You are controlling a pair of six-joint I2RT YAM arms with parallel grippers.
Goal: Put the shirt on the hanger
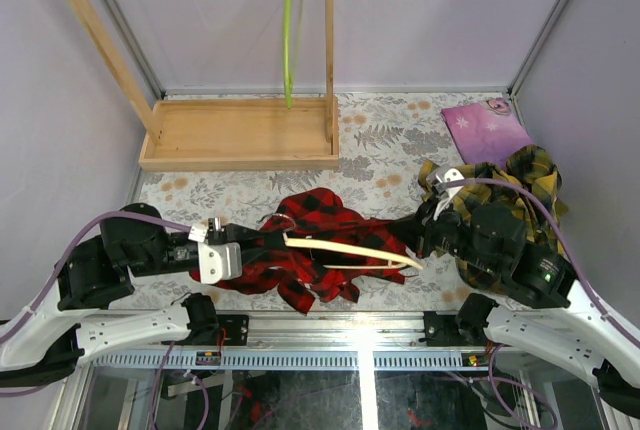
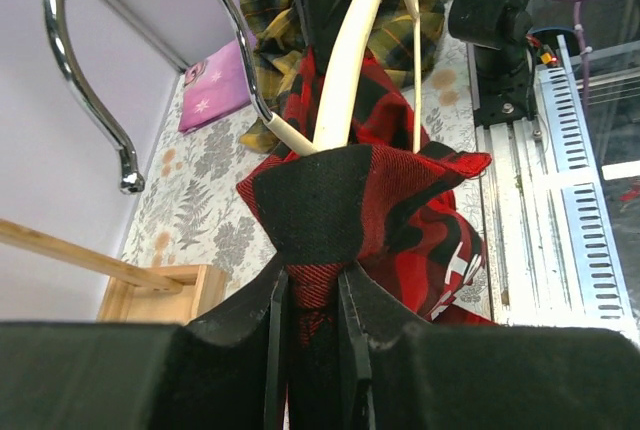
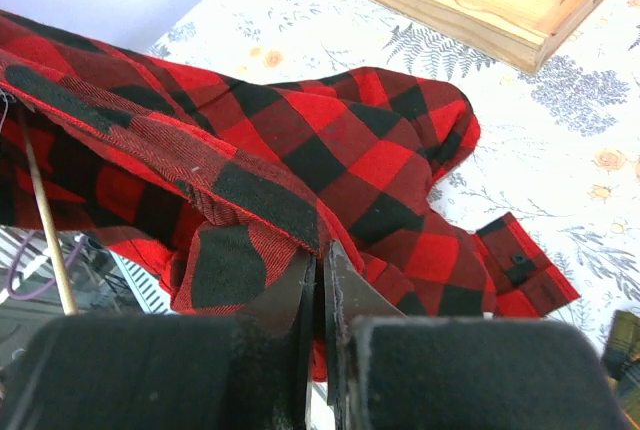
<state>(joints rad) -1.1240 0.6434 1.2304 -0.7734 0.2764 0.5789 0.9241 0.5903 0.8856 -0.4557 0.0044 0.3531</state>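
The red-and-black plaid shirt (image 1: 312, 235) hangs bunched above the floral table near the front edge. The cream hanger (image 1: 350, 249) lies across it, its thin lower bar pointing right. My left gripper (image 1: 262, 244) is shut on a fold of the shirt (image 2: 345, 200). In the left wrist view the hanger's cream arm (image 2: 350, 60) rises just beyond that fold and its chrome hook (image 2: 90, 100) curves to the left. My right gripper (image 1: 415, 237) is at the shirt's right side, shut on a hem of the shirt (image 3: 250, 200). White lettering (image 2: 458, 268) shows low on the cloth.
A wooden rack (image 1: 240, 135) stands at the back left with a lime-green hanger (image 1: 291, 30) on its top bar. A yellow-and-dark plaid shirt (image 1: 520, 185) and a purple sheet (image 1: 485, 128) lie at the back right. A metal rail (image 1: 360, 335) runs along the front edge.
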